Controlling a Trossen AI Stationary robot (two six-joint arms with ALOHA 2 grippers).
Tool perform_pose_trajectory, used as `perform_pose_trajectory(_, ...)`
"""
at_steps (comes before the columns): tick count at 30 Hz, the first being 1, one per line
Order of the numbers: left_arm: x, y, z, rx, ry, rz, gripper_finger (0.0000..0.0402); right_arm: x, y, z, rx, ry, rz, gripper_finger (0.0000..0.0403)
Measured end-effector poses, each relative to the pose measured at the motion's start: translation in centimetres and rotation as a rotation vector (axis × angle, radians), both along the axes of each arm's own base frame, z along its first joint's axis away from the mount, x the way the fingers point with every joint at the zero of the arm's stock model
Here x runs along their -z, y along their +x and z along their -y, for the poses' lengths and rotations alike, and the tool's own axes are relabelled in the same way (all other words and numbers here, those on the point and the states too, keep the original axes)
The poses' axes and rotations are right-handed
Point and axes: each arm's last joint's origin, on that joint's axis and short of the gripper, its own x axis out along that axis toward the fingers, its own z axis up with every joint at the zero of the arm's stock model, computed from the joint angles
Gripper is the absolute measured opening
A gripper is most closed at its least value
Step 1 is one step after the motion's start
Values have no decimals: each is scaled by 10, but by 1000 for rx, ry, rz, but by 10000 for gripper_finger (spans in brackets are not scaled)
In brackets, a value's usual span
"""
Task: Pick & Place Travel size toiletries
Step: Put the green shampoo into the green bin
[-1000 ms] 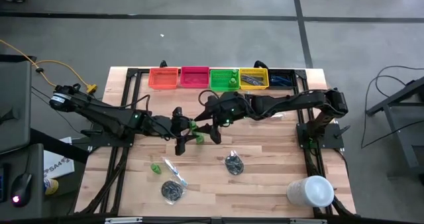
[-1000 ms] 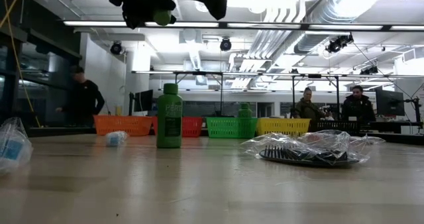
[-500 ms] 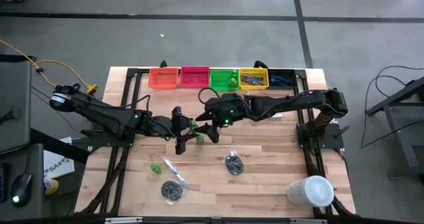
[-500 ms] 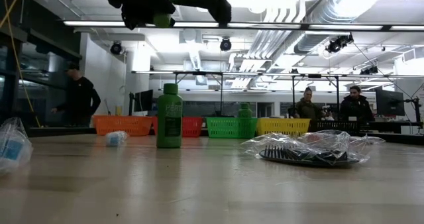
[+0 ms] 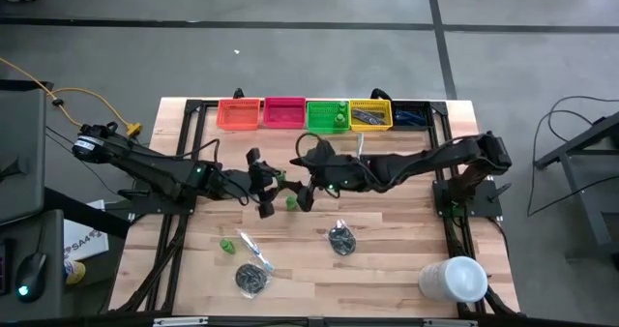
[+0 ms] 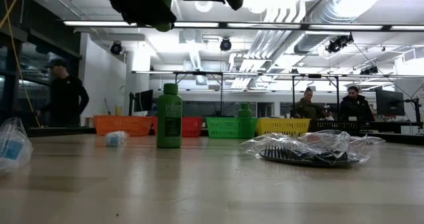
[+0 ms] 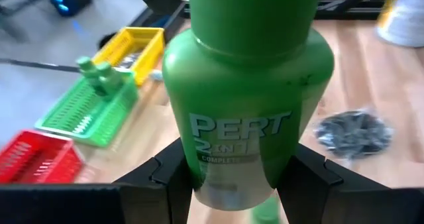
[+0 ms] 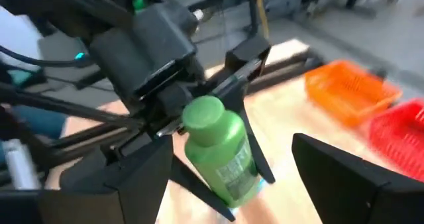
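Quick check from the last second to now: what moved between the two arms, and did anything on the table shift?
The right gripper opened wider and now has its open fingers either side of the green bottle that the left one keeps clamped in the air. No handover yet. The standing green bottle, the wrapped comb and the bins stayed put.

Above the table's (image 5: 387,259) middle you see the left gripper (image 5: 267,186) clamping a bottle (image 5: 280,180), with the right gripper (image 5: 302,182) just beside it, fingers spread either side. A row of bins (image 5: 322,114) lines the far edge. Nearer you, a second bottle (image 5: 227,245), a toothbrush (image 5: 253,251) and two bundles (image 5: 340,238) lie apart. A large cylinder (image 5: 453,279) stands at the near right corner.
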Motion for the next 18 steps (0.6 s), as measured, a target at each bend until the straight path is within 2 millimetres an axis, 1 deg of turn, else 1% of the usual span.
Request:
perform_pose_trajectory(4,0,0,-1,-22,60,-11,169,4,6,-16,64,-156,30,301)
perform_pose_trajectory(7,0,0,-2,-23,89,-19,169,12,11,-22,120,-232,16,300)
perform_pose_trajectory(9,0,-1,-2,-26,107,-25,169,19,14,-23,139,-241,0,300)
perform_pose_trajectory(13,-1,0,-2,-17,135,-31,169,24,22,-24,145,-210,49,300)
perform_pose_trajectory(18,1,-1,-2,-4,171,-62,168,33,31,-25,179,-237,70,300)
